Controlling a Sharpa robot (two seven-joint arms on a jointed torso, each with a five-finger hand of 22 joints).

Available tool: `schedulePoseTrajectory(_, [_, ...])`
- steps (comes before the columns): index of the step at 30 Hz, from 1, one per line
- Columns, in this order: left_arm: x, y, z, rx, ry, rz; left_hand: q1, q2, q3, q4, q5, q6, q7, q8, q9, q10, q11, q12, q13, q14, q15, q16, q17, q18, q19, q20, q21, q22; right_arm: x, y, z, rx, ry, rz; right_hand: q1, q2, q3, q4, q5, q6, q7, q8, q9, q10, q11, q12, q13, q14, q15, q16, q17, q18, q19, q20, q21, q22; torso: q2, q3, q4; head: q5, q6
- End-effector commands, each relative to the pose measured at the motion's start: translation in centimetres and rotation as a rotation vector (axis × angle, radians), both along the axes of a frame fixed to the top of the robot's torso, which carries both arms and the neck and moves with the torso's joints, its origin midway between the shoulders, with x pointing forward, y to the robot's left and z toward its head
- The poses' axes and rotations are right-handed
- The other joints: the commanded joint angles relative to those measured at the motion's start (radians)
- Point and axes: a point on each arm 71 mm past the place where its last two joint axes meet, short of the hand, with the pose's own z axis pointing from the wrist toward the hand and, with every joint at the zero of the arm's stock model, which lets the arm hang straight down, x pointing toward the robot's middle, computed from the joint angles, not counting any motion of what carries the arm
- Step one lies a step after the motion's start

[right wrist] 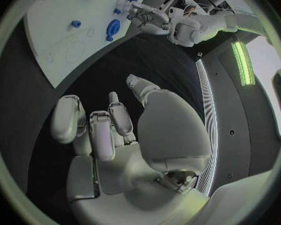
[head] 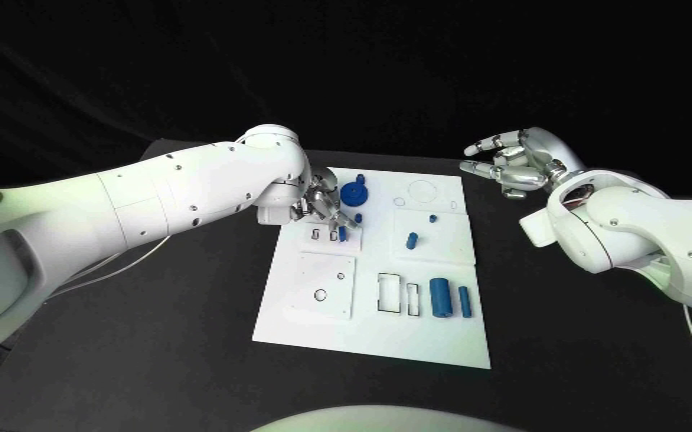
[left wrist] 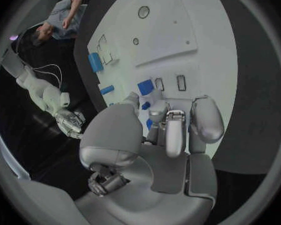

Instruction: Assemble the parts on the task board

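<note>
Two hands on record. Head view: task board [head: 378, 332] lies at centre of the black surface [head: 188, 312]; left hand [head: 320, 202] is lowered over the board's 10 o'clock corner, fingertips down at a pair of small slots [head: 326, 235], presumably to seat a part, though whether a piece is pinched cannot be told. Round blue part [head: 355, 193] sits just at 1 o'clock of that hand; small blue peg [head: 411, 241] near board centre; two blue cylinders [head: 451, 299] beside a rectangular recess [head: 397, 293] toward 5 o'clock; ring outline [head: 320, 296] at 7 o'clock. Right hand [head: 512, 164] is held off the board at 2 o'clock, fingers loosely spread, holding nothing, likely parked clear. Left wrist view: fingers [left wrist: 175, 130] curl toward the board beside a blue block [left wrist: 145, 87]; grasp hidden. Right wrist view: right hand over bare surface, fingers apart, well apart from the parts. Obstruction: the round part crowds the left hand's working corner.
</note>
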Motion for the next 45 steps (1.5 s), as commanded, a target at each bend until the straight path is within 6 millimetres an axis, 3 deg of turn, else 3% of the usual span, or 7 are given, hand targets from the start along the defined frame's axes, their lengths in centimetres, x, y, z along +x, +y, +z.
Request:
schedulePoseTrajectory(1, [-0.22,-0.28,-0.13,-0.007,0.028,-0.012,-0.001,0.009,-0.004,-0.004,-0.002,-0.008,0.0,0.005,0.001,-0.008,0.0,-0.003,-0.001,0.103,-0.006,0.007,0.244,-0.015,0.002,-0.006,0.003,0.0,0.02,0.13,-0.12,-0.003,0.003,0.009,0.005,-0.004,-0.005,0.003,0.005,0.004,-0.003,0.005,-0.001,-0.007,0.003,-0.007,-0.001,0.052,-0.001,-0.004,0.048,0.015,-0.007,0.001,-0.005,-0.001,-0.001,0.0006,0.002,0.002,-0.002])
schedulePoseTrajectory(8, [-0.32,-0.36,-0.2,-0.011,0.042,-0.017,0.013,0.016,0.002,-0.004,-0.002,-0.01,0.0,0.005,0.004,-0.008,0.001,-0.002,0.001,0.102,-0.006,0.007,0.243,-0.016,0.001,-0.006,0.005,0.002,0.07,0.17,-0.24,-0.004,0.006,0.009,0.005,-0.004,-0.005,0.003,0.005,0.004,-0.003,0.005,-0.001,-0.007,0.003,-0.007,-0.001,0.052,-0.001,-0.004,0.048,0.015,-0.007,0.001,-0.005,-0.001,0.0,0.0005,-0.0002,0.003,-0.002])
schedulePoseTrajectory(36, [-0.42,-0.51,-0.48,-0.025,0.07,-0.018,0.084,0.033,0.059,-0.005,-0.002,-0.016,0.0,-0.002,0.01,-0.011,0.0,-0.003,-0.005,0.103,-0.006,0.007,0.245,-0.016,-0.001,-0.004,0.011,0.009,0.13,0.17,-0.38,-0.005,0.009,0.007,0.004,-0.003,-0.005,0.004,0.008,0.005,-0.003,0.006,-0.001,-0.006,0.002,-0.006,0.0,0.051,-0.002,-0.004,0.047,0.015,-0.008,0.001,-0.008,-0.003,0.0,0.0009,0.0011,0.001,-0.009])
schedulePoseTrajectory(42, [-0.41,-0.46,-0.49,-0.038,0.075,-0.01,0.147,0.034,0.134,-0.007,-0.002,-0.018,-0.004,-0.011,0.011,-0.013,-0.004,-0.005,-0.008,0.103,-0.009,0.007,0.245,-0.016,-0.002,-0.007,0.012,0.011,0.16,0.16,-0.43,-0.006,0.01,0.006,0.004,-0.003,-0.005,0.004,0.008,0.005,-0.003,0.006,-0.001,-0.006,0.002,-0.006,0.0,0.051,-0.002,-0.004,0.047,0.015,-0.008,0.001,-0.008,-0.003,0.001,0.0013,0.0006,0.002,-0.01])
schedulePoseTrajectory(45, [-0.39,-0.41,-0.49,-0.043,0.077,-0.006,0.205,0.032,0.219,-0.016,-0.001,-0.024,-0.007,-0.017,0.013,-0.017,-0.007,-0.007,-0.011,0.103,-0.013,0.007,0.245,-0.016,-0.003,-0.009,0.013,0.011,0.17,0.16,-0.46,-0.006,0.01,0.006,0.004,-0.003,-0.005,0.004,0.008,0.005,-0.003,0.006,-0.001,-0.006,0.002,-0.006,0.0,0.051,-0.002,-0.004,0.047,0.015,-0.008,0.001,-0.008,-0.003,0.0,0.0014,0.0,0.002,-0.011])
